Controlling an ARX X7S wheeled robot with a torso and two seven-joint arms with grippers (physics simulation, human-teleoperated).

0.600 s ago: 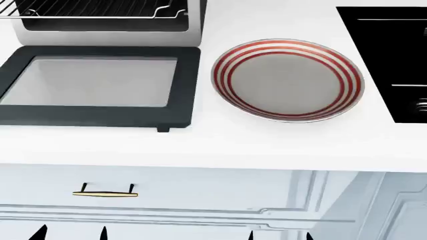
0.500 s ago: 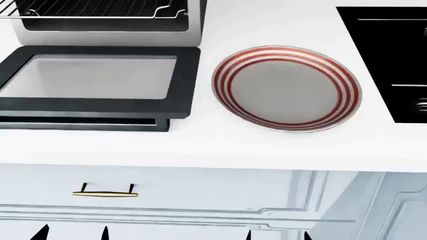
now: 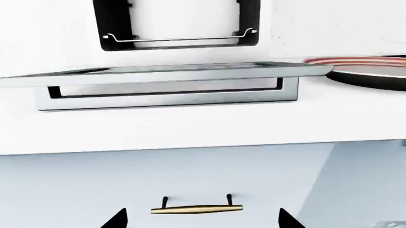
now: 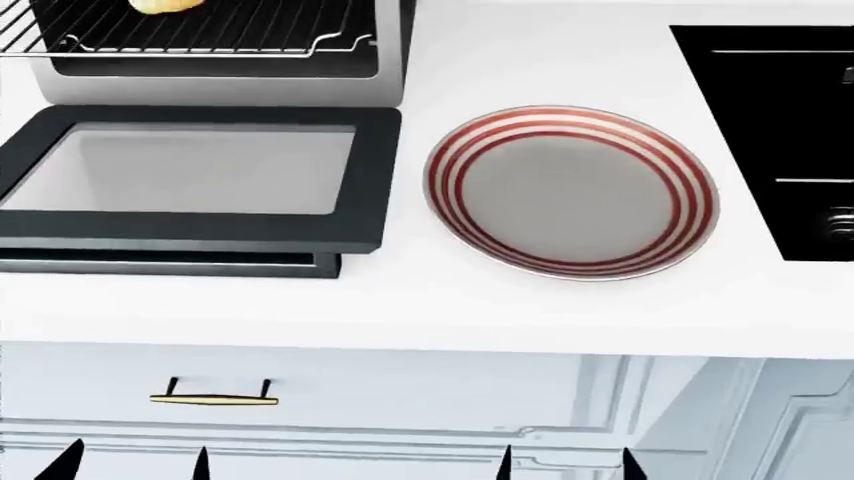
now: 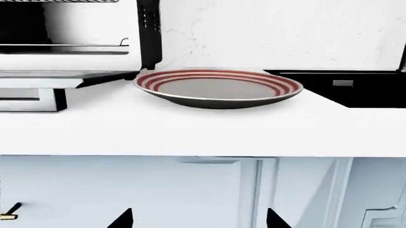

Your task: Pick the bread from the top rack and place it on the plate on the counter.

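Both grippers, left [image 4: 134, 462] and right [image 4: 563, 460], low before the cabinets, tips spread wide, nothing held. Open oven door [image 4: 200, 180] lies across the counter [image 4: 441, 300] between them and the bread [image 4: 167, 5]; a low reach risks clipping it. Bread far back on the rack [image 4: 200, 30], plate [image 4: 574, 190] alongside.

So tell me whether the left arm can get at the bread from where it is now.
Probably yes. The bread lies on the top rack with the oven door folded down flat, so the mouth stands open. The left gripper hangs low before the cabinets, so it must rise above the counter first.
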